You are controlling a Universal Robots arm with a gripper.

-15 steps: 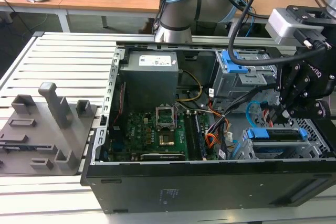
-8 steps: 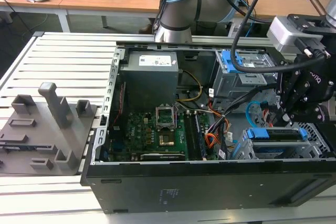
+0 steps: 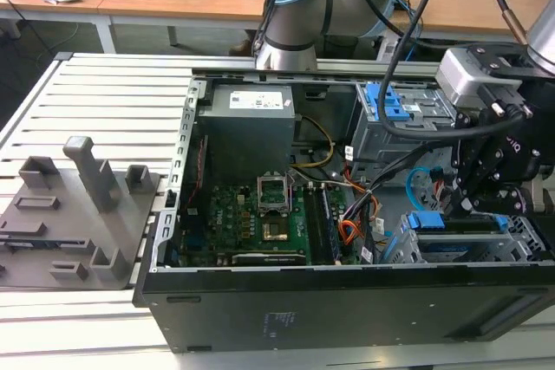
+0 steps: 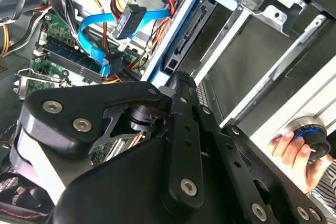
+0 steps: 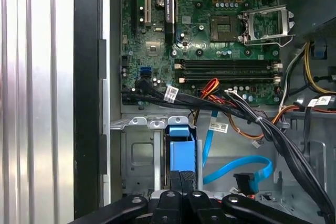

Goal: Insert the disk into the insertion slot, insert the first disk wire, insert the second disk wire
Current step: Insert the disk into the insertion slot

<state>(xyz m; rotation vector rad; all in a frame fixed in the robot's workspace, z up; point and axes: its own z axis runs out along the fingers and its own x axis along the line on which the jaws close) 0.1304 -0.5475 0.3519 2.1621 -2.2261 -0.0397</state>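
Note:
The disk (image 3: 455, 223), black in a bright blue frame (image 5: 182, 150), lies inside the insertion slot (image 3: 522, 233), the low grey cage at the exterior view's right front. My gripper (image 5: 182, 178) stands over the disk's near end (image 4: 181, 43) with its black fingers (image 4: 184, 108) together and nothing between them. Its tips sit right at the disk's edge. The first disk wire (image 4: 131, 19), a red-orange bundle with a dark plug, hangs loose beside the cage. The second disk wire (image 5: 236, 169), a light blue cable, loops next to it with its plug (image 4: 111, 65) free.
The open case holds a green motherboard (image 3: 260, 214), a grey power supply (image 3: 247, 123) and a taller cage with blue latches (image 3: 395, 106). Black cable bundles (image 5: 252, 116) cross above the slot. A person's hand (image 4: 289, 150) holds a knob beyond the case wall. Grey fixtures (image 3: 78, 205) stand outside.

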